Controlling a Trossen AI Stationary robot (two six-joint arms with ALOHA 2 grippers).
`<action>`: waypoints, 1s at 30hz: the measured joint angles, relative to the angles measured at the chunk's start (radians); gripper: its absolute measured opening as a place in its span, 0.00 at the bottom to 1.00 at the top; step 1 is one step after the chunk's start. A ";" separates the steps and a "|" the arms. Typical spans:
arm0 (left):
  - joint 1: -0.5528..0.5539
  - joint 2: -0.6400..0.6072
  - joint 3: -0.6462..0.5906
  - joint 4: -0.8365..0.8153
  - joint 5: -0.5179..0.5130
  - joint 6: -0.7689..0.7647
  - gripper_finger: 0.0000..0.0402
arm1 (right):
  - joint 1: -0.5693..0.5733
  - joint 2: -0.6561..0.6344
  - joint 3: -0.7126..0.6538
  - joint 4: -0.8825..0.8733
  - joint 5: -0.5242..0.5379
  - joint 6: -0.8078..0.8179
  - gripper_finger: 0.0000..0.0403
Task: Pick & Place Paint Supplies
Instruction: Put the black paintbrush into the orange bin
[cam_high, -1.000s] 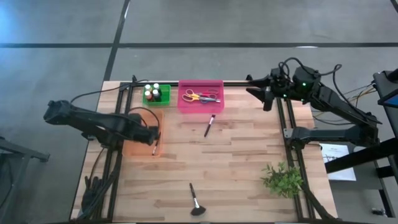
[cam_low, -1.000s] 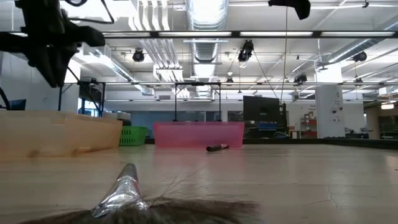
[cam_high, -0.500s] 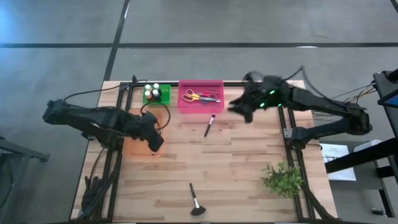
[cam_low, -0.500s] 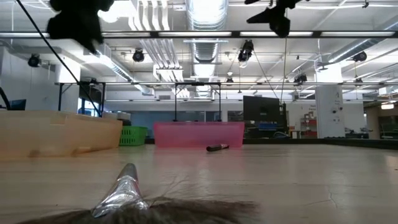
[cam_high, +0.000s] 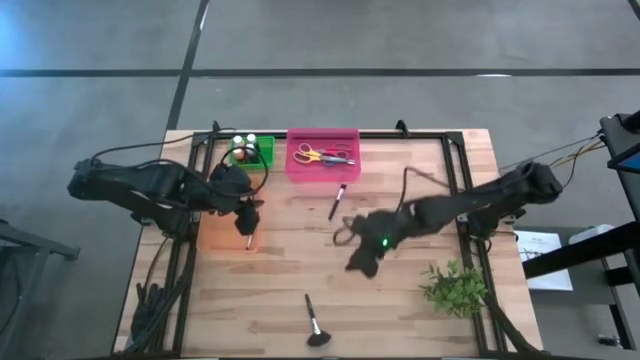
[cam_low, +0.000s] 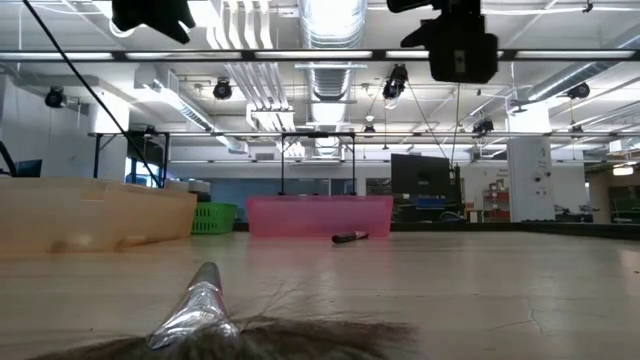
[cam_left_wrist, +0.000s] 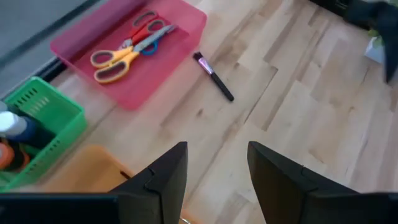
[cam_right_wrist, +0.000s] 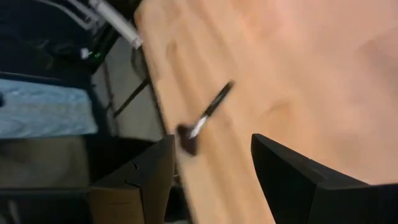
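A fan-headed brush (cam_high: 315, 325) lies flat near the table's front edge, also seen as the brush (cam_right_wrist: 205, 115) and the brush (cam_low: 210, 310). My right gripper (cam_high: 360, 262) hovers open above the table's middle, just beyond that brush; its fingers (cam_right_wrist: 292, 180) hold nothing. A small dark brush (cam_high: 337, 200) lies in front of the pink tray (cam_high: 322, 172), which holds scissors (cam_left_wrist: 127, 50). My left gripper (cam_left_wrist: 217, 180) stands open and empty over the right end of the orange tray (cam_high: 215, 232). The green basket (cam_high: 262, 152) holds paint bottles (cam_high: 243, 148).
A green leafy sprig (cam_high: 455, 285) lies at the near right of the table. Black frame rails (cam_high: 455, 190) run along the table's left and right sides. Bare wood lies between the two brushes and around the table's middle.
My right gripper has swept from the far right corner toward the table's middle and near edge, coming down and rolling, toward the fan-headed brush. My left gripper has risen from the orange tray and rolled about its own line. The brushes and trays have stayed put.
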 joint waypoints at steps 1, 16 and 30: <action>0.001 -0.003 0.000 0.000 -0.002 0.015 0.44 | 0.026 0.018 0.000 0.027 -0.001 0.039 0.51; 0.002 -0.043 -0.042 0.025 0.002 0.077 0.44 | 0.237 0.309 0.001 0.477 -0.002 0.397 0.51; 0.002 -0.040 -0.042 0.066 0.002 0.056 0.44 | 0.273 0.581 0.112 0.541 -0.061 0.359 0.51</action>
